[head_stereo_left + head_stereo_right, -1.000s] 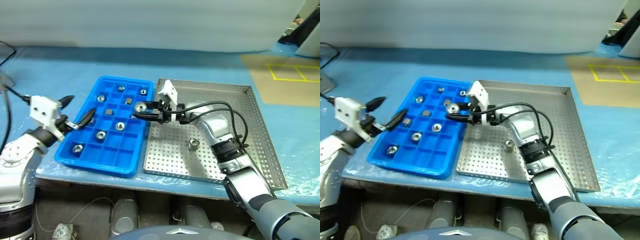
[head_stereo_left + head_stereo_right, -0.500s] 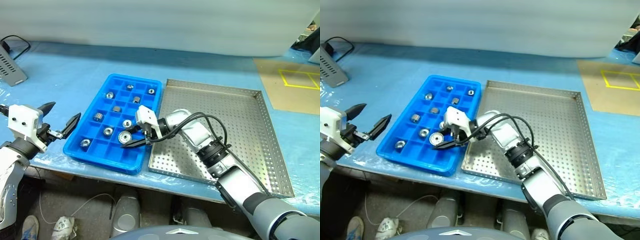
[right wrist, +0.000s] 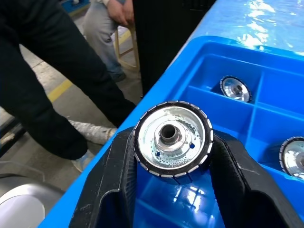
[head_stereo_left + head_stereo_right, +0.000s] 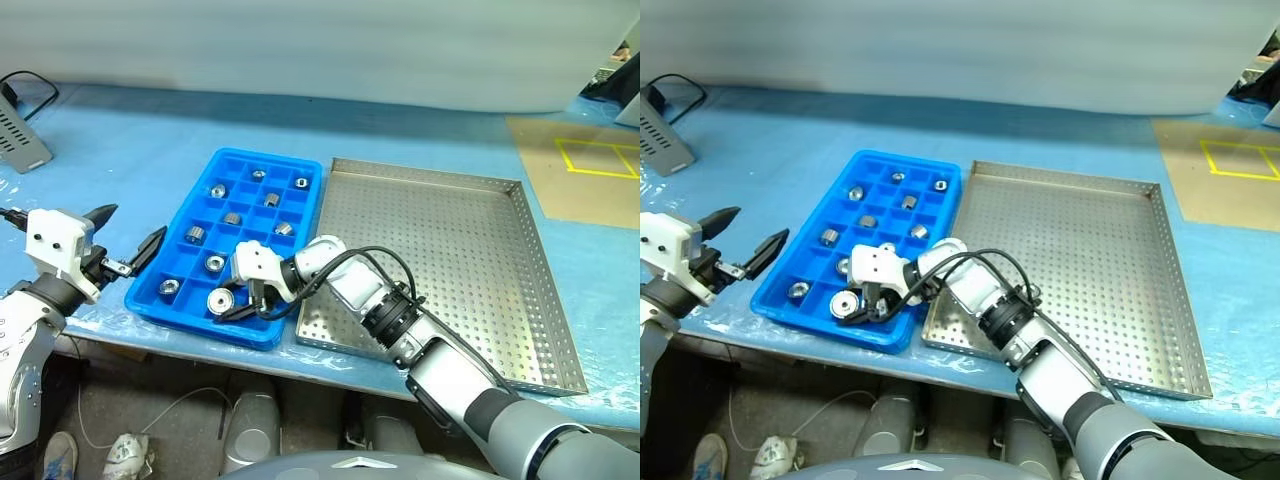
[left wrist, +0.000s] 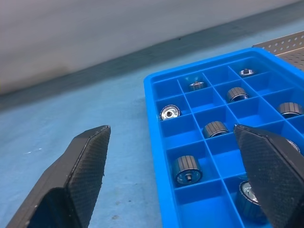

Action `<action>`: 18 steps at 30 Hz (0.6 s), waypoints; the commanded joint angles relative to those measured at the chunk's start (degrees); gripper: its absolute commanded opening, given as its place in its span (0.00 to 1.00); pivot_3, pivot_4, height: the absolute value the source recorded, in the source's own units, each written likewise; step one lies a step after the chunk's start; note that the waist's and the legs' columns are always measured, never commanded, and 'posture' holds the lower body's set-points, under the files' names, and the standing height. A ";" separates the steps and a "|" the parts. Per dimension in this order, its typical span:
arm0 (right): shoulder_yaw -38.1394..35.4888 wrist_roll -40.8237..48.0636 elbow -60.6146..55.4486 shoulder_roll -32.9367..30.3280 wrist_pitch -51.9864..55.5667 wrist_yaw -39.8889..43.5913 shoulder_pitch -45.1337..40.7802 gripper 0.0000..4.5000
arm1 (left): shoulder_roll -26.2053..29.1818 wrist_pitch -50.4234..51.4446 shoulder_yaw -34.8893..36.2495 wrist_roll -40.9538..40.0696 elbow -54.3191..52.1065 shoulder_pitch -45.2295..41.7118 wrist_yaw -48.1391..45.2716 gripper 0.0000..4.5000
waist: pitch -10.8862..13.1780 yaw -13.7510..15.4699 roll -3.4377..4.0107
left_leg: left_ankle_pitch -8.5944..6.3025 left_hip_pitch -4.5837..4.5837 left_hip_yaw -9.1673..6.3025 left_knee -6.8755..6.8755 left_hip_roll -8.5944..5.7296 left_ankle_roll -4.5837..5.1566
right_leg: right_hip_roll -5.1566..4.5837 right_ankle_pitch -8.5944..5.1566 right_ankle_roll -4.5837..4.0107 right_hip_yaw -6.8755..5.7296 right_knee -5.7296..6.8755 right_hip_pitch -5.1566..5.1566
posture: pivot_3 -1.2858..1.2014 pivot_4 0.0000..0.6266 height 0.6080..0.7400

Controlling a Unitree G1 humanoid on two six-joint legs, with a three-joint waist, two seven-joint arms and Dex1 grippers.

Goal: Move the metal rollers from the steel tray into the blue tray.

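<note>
The right gripper [image 4: 238, 303] has swung to the bright blue compartmented plastic tray's [image 4: 306, 167] near row, its fingers gripping a shiny ribbed metal roller [image 3: 172, 138] over a cell for release; the left gripper [image 4: 128, 238] waits with fingers spread, clear.

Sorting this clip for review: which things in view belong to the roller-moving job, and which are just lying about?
Job:
- metal rollers in the blue tray
- roller between the right claw fingers
- steel tray
- left claw, open, beside the blue tray

Lying about:
- grey box with cable
- yellow floor marking
- person standing by

My right gripper [image 4: 237, 305] carries its roller [image 4: 220, 301] from the blue tray's [image 4: 303, 207] right edge down to its near row.
</note>
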 commanded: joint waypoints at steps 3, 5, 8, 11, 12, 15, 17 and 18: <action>-9.02 5.50 -2.53 -0.82 3.75 -2.47 0.03 0.77 | -0.49 -0.72 -4.35 -0.04 -1.07 -4.24 0.72 0.97 | 0.02 0.16 0.02 | 0.04 0.00 0.00 -0.02 0.00 -0.06 | 0.00 0.00 0.00 0.00 0.02 0.00 | 0.63 0.24 1.00; -14.13 8.08 -4.53 -3.55 5.99 -3.76 0.42 0.77 | -1.46 -0.26 -7.53 -0.18 -1.50 -6.58 1.04 0.97 | 0.01 0.25 0.02 | 0.05 -0.01 0.01 0.00 -0.01 -0.07 | 0.00 0.01 -0.02 0.00 0.03 0.03 | 0.61 0.24 1.00; -21.55 11.45 -11.30 -11.75 11.13 -4.51 3.29 0.77 | -3.35 0.19 -13.10 -0.25 -0.75 -10.11 0.40 0.97 | 0.00 0.29 0.00 | 0.07 -0.02 0.05 0.05 -0.04 -0.10 | -0.02 0.07 -0.11 0.05 0.03 0.10 | 0.58 0.24 1.00; -29.65 16.90 -20.93 -20.50 18.29 -5.10 7.60 0.77 | -4.88 0.20 -18.35 -0.05 2.06 -14.57 -1.25 0.97 | -0.02 -0.05 -0.03 | 0.16 -0.05 0.08 0.09 -0.07 -0.23 | -0.02 0.06 -0.08 0.10 0.02 0.15 | 0.55 0.24 1.00; -31.79 18.31 -24.17 -23.57 20.95 -5.23 9.51 0.77 | -5.09 -0.04 -19.82 0.23 3.07 -15.88 -2.02 0.97 | -0.02 -0.53 -0.02 | 0.18 -0.05 0.09 0.10 -0.06 -0.25 | 0.00 0.06 -0.08 0.13 0.04 0.12 | 0.54 0.24 1.00; -34.65 18.11 -31.54 -32.03 24.28 -5.62 16.30 0.77 | -5.52 -0.76 -22.50 0.36 6.28 -19.27 -3.97 0.97 | -0.05 -2.44 0.01 | 0.20 -0.01 0.09 0.02 -0.01 -0.26 | 0.07 0.05 -0.08 0.15 0.03 0.07 | 0.51 0.24 1.00; -34.93 17.78 -35.69 -36.11 25.34 -5.66 21.70 0.77 | -5.98 -1.33 -24.30 0.59 8.45 -21.48 -5.45 0.97 | -0.06 -3.75 0.01 | 0.20 0.03 0.09 -0.04 0.00 -0.25 | 0.10 -0.03 -0.08 0.14 0.04 0.08 | 0.49 0.24 1.00; -34.81 18.02 -37.60 -37.27 25.94 -5.89 24.20 0.77 | -6.26 -1.57 -25.14 0.68 9.37 -22.50 -6.18 0.97 | -0.08 -4.29 0.05 | 0.17 0.08 0.10 -0.08 0.00 -0.20 | 0.12 -0.03 -0.08 0.15 0.01 0.08 | 0.49 0.24 1.00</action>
